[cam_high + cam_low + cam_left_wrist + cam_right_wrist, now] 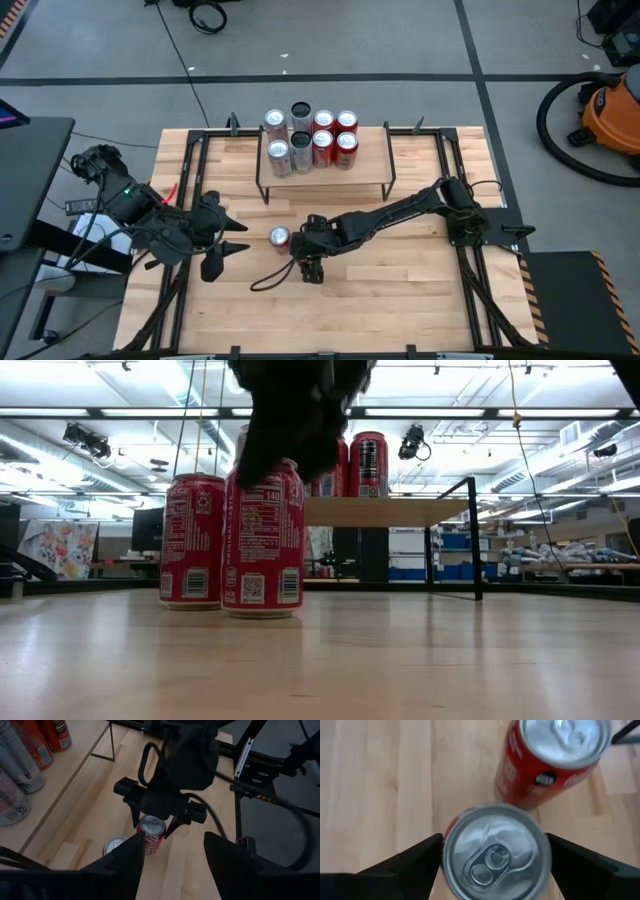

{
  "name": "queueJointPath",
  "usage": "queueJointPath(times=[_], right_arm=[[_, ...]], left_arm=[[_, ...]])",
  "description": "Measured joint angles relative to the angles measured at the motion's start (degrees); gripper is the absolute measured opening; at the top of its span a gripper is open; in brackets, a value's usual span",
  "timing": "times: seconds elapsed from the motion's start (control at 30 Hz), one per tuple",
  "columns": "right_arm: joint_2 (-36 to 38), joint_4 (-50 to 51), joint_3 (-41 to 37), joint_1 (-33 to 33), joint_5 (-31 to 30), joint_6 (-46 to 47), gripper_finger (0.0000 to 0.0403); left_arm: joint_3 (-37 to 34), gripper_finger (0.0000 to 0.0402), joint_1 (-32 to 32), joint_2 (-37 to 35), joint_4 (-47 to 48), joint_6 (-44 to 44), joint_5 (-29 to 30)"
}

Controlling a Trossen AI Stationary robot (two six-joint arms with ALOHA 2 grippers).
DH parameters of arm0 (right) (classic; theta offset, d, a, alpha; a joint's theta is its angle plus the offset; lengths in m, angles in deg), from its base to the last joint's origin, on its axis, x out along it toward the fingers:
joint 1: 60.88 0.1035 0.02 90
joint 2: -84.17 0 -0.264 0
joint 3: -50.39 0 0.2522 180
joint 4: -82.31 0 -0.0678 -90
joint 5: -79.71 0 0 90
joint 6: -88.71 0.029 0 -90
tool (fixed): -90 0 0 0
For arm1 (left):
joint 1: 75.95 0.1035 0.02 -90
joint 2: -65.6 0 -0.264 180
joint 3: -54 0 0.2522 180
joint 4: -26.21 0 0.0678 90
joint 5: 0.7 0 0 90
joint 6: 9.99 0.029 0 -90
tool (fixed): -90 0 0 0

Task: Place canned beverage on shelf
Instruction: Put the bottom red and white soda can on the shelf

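Two red cans stand upright on the wooden table. In the right wrist view one can [495,852] rises between the fingers of my open right gripper [495,870], which stand on either side of it without plainly touching. In the high view this gripper [312,256] covers that can. The other can [279,238] stands just beside it, toward the table's left. The shelf [325,176], at the far middle, carries several silver and red cans [310,138]. My left gripper [228,240] hangs open and empty above the table's left part.
Black frame rails [190,190] run along the table's left and right sides, and the shelf's thin black legs [472,540] stand on the table. A dark cable [268,277] loops on the wood by my right gripper. Bare wood lies toward the near edge.
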Motion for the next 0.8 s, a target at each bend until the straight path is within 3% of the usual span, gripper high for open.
queueJointPath(times=[0.33, 0.47, 0.8], right_arm=[[0.0, -5.6, -3.5, -1.5, 1.1, 0.5, 0.0339], [0.4, -3.3, -3.5, -2.4, 2.7, 0.5, 0.0312], [6.8, 10.1, -3.7, -3.7, 2.8, 4.6, 0.0312]], left_arm=[[0.0, 0.0213, 0.0, 0.0, -0.2, -0.5, 0.0], [0.0, 0.0213, 0.0, 0.0, -0.1, -0.5, 0.0], [0.0, 0.0213, 0.1, 0.0, -0.1, 0.3, 0.0]])
